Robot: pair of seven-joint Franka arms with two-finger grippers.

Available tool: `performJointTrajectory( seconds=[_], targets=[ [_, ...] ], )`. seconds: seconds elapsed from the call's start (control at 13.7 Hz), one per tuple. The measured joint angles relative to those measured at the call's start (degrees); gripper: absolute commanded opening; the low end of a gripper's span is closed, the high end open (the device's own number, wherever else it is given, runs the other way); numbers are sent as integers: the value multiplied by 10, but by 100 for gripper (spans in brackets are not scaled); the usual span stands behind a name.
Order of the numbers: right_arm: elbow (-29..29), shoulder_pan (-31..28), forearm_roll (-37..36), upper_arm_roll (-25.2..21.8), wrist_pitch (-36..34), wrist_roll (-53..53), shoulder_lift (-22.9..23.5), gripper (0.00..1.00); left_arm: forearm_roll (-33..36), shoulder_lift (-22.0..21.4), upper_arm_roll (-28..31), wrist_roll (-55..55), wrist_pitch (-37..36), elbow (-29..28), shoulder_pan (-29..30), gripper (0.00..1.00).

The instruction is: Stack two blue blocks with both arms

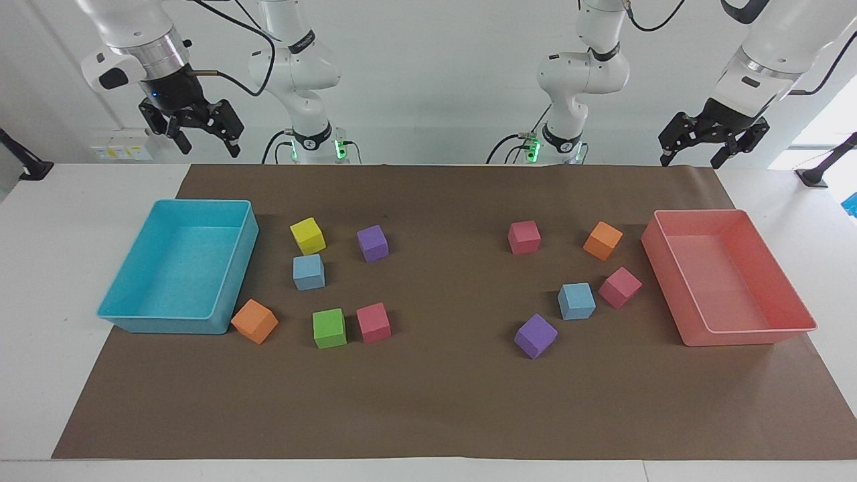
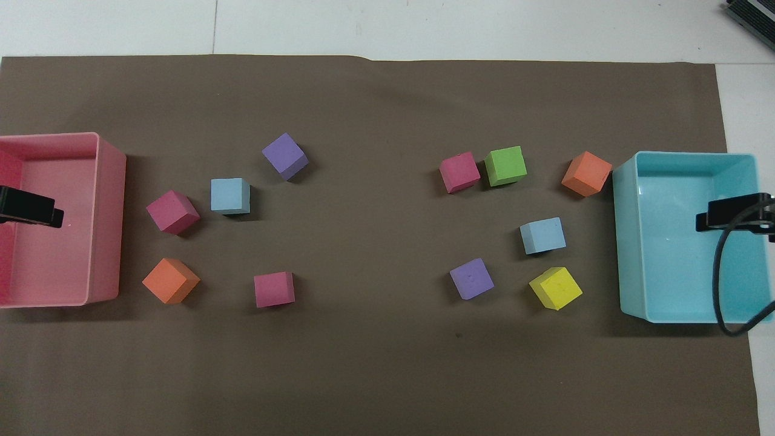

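You see a white table (image 1: 40,281) covered by a brown paper sheet (image 1: 442,402), a plain white wall (image 1: 428,80), and bright daylight from a window (image 1: 820,127) at one end.

From overhead, only a tip of my left end effector (image 2: 30,208) is showing, the edge cutting off the pink tray (image 2: 109,181); my right end effector (image 2: 729,213) is likewise running off-frame.

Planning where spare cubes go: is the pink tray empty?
Empty: the pink tray shows only bare floor in both views.
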Motion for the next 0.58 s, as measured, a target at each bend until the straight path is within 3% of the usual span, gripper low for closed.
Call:
performJointTrajectory(
  seconds=[0.44, 0.58],
  targets=[
    [-18, 17, -21, 3, 5, -2, 0, 100, 0, 0, 3, 0, 0, 0, 0, 100],
    [-37, 29, -22, 3, 36, -2, 1, 100, 0, 0, 5, 0, 0, 0, 0, 100]
  ],
)
